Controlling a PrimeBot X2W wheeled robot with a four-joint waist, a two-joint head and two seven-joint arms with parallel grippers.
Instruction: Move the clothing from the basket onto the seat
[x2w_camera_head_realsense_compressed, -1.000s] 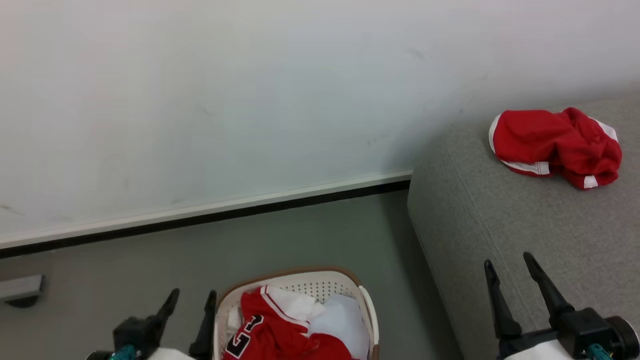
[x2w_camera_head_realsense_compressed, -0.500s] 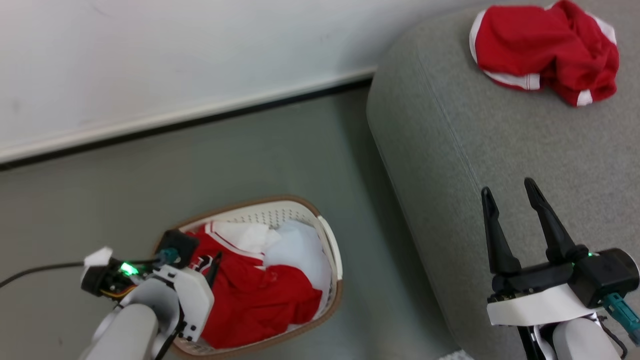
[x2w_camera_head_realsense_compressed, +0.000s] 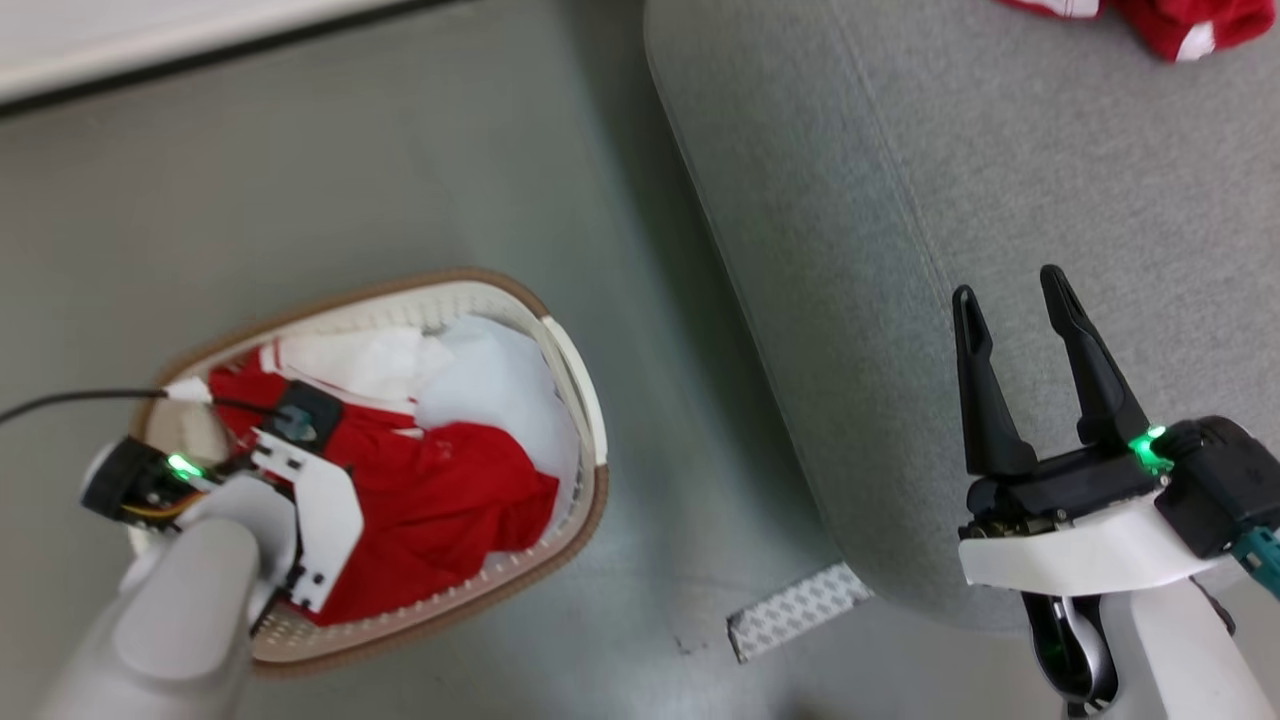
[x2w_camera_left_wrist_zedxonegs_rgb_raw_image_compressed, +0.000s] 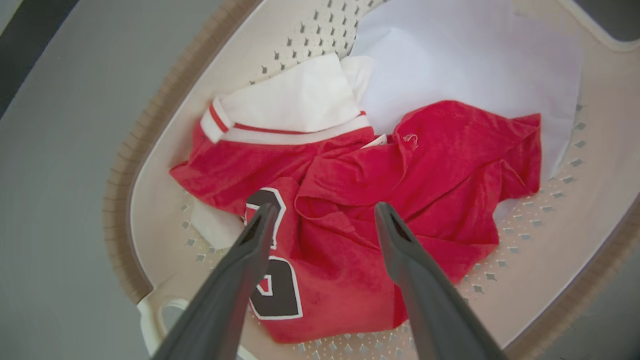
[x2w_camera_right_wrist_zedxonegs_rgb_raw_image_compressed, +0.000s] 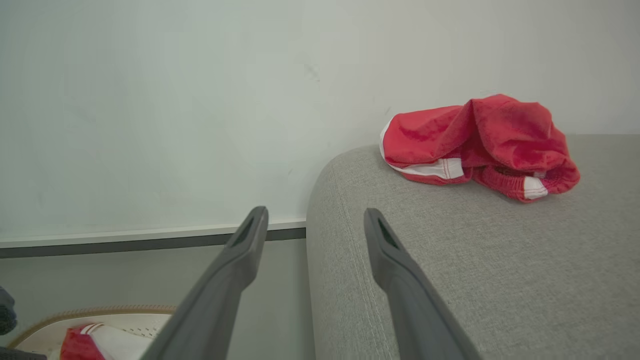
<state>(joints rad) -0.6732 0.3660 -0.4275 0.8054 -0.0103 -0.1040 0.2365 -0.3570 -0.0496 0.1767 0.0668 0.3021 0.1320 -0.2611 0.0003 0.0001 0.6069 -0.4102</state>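
Pale wall (x2w_camera_right_wrist_zedxonegs_rgb_raw_image_compressed: 150, 100), dark skirting (x2w_camera_right_wrist_zedxonegs_rgb_raw_image_compressed: 125, 246), grey-green floor (x2w_camera_head_realsense_compressed: 400, 180) with a patterned strip (x2w_camera_head_realsense_compressed: 797, 610)

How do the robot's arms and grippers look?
The left gripper and the right gripper each have two long, dark, tapering fingers, with a green light at the black base. White shells cover the wrists; the left forearm is a pale grey tube. A thin black cable runs to the left wrist, and a teal plug sits by the right.

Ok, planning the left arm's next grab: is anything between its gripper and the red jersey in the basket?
Nothing visible. The left gripper hangs open right over the red jersey, which lies on top in the basket. The pale cloth sits beside it, not over it.
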